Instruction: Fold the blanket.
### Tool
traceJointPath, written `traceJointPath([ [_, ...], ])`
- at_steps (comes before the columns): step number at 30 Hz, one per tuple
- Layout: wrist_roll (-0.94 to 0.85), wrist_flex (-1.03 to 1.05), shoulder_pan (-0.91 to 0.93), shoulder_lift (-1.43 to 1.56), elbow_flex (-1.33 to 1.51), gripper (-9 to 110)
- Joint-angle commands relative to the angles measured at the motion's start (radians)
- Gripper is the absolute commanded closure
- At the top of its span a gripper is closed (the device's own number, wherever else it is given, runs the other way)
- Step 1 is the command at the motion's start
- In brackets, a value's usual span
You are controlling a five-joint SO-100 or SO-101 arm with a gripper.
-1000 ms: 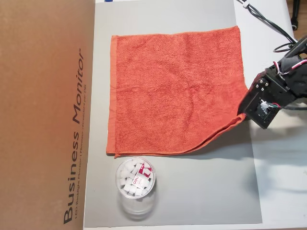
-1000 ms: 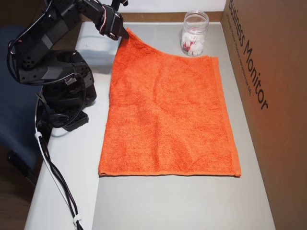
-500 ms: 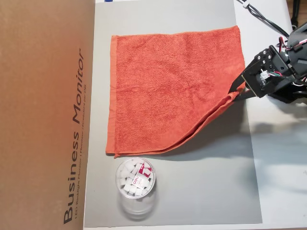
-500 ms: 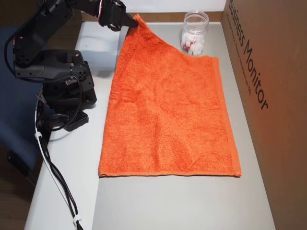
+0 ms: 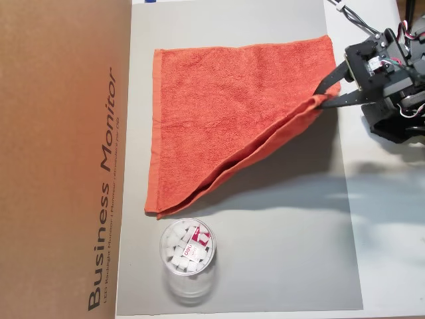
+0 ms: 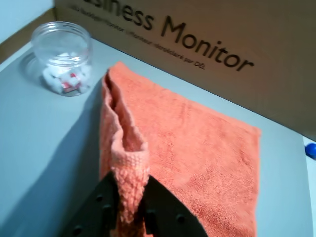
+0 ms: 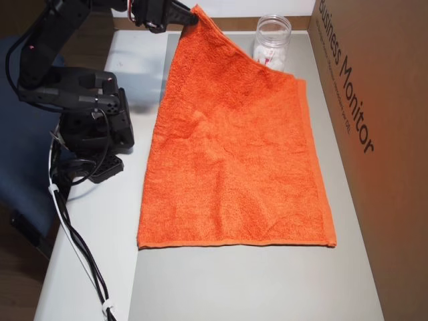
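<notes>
My tool (image 6: 129, 210) is clamped on one corner of the orange terry blanket (image 5: 226, 126), lifted clear of the grey mat (image 5: 279, 252) on the desk so the cloth can swing over itself; the rest lies flat beside the cardboard box (image 5: 60, 153); the plastic jar (image 5: 188, 256) sits just off the blanket's edge.

Gripper (image 5: 323, 98): moved up the overhead view since a second ago, raised higher, jaws clamped on the corner throughout; blanket (image 5: 226, 119): pinched corner lifted further off the mat, slanting raised edge now longer, running almost to the corner beside the jar; shadow beneath it wider.
</notes>
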Motion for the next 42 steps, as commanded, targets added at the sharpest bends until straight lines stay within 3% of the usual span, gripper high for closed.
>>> traceJointPath([
  [1,0.002,-0.014,0.055,-0.035,-0.081,102],
  [42,0.008,-0.017,0.394,-0.781,-0.716,102],
])
